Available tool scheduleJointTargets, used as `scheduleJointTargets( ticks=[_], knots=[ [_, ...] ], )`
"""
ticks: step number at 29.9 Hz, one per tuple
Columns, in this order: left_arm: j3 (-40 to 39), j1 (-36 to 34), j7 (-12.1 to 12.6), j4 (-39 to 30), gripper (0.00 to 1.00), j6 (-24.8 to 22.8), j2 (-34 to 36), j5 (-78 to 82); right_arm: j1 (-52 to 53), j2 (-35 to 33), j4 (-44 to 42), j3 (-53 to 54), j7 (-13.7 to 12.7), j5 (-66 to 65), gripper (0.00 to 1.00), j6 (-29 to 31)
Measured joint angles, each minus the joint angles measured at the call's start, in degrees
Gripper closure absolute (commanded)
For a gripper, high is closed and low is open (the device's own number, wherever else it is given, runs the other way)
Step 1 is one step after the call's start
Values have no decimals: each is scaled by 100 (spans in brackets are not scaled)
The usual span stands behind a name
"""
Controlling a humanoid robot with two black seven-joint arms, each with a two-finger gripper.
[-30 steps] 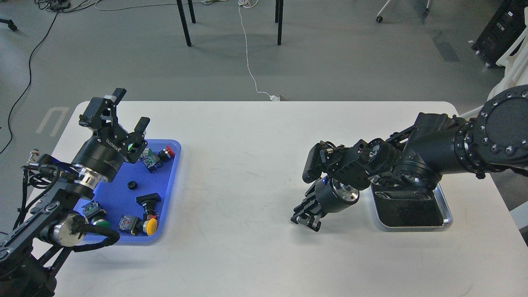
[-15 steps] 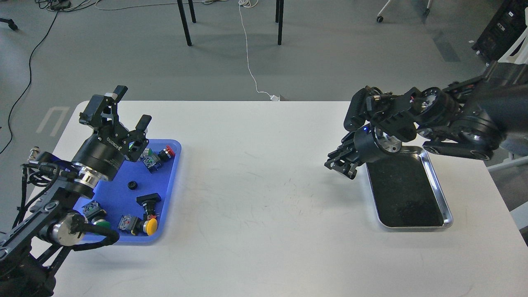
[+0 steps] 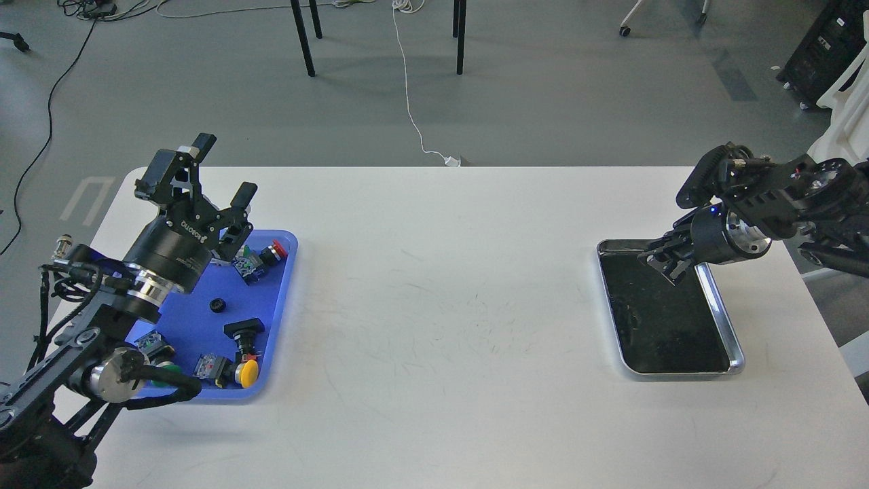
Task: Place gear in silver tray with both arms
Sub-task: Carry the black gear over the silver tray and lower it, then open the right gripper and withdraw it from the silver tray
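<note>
The gear [image 3: 217, 305] is in my right gripper; a small black ring lies in the middle of the blue tray [image 3: 278, 319] at the table's left. My left gripper [image 3: 224, 170] is open and empty, held above the blue tray's far left corner, up and behind the ring. The silver tray [image 3: 686, 372], shiny-rimmed with a dark bottom, lies at the table's right and holds nothing. My right gripper [image 3: 664, 263] hangs over the silver tray's far end, pointing down-left. Its dark fingers cannot be told apart, and the gear does not show in them.
The blue tray also holds several push-button switches, among them a yellow one [image 3: 248, 372], a red one [image 3: 277, 250] and a black one [image 3: 243, 328]. Chair legs and cables are on the floor beyond the table's far edge.
My right arm has swung from the table's middle back to the right and now hangs over the silver tray's far end. My left gripper has shifted slightly up and right.
</note>
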Motion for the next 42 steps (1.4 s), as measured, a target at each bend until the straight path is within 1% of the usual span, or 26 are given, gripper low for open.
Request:
scheduleJointTargets(
  ticks=[5, 9, 12, 18, 20, 21, 24, 26, 27, 29, 30, 33, 37, 39, 42],
  knots=[
    [-2, 3, 9, -1, 2, 7, -23, 6, -377, 41, -334, 1, -1, 20, 81, -23],
    [-3, 8, 10, -1, 2, 0, -11, 11, -702, 215, -706, 13, -1, 26, 79, -94],
    [-4, 9, 12, -1, 2, -10, 21, 8, -809, 313, -797, 61, -1, 34, 79, -141],
    [-4, 16, 13, -1, 2, -10, 38, 7, -949, 409, -853, 91, -1, 38, 74, -150],
    [-4, 17, 15, 0, 2, -6, 40, 7, -961, 400, -853, 92, -1, 39, 69, -151],
    [-4, 18, 16, 0, 2, -4, 40, 7, -963, 387, -853, 92, -1, 39, 63, -151],
    [-4, 18, 16, 0, 2, -2, 44, 8, -965, 358, -831, 92, -1, 39, 41, -151],
    [-4, 20, 16, 2, 2, -2, 48, 9, -965, 333, -803, 99, -1, 39, 21, -155],
    [-4, 23, 16, 2, 2, -2, 48, 10, -965, 319, -788, 107, -1, 39, 16, -156],
    [-4, 26, 16, 2, 2, -2, 49, 10, -965, 270, -759, 134, -1, 39, 10, -161],
    [-4, 26, 16, 2, 2, -2, 49, 10, -956, 236, -741, 153, -1, 48, 6, -163],
    [-4, 26, 16, 1, 2, -2, 57, 10, -857, 48, -576, 373, -1, 103, 4, -178],
    [-4, 27, -12, 1, 2, 2, 58, 10, -745, -367, -64, 1318, -1, 459, 3, -180],
    [0, 28, -26, 1, 2, 5, 53, 10, -775, -611, 308, 1944, -2, 920, 3, -169],
    [9, 36, -50, 1, 2, 6, 50, 13, -1114, -905, 858, 2972, -2, 2019, 3, -162]
  ],
)
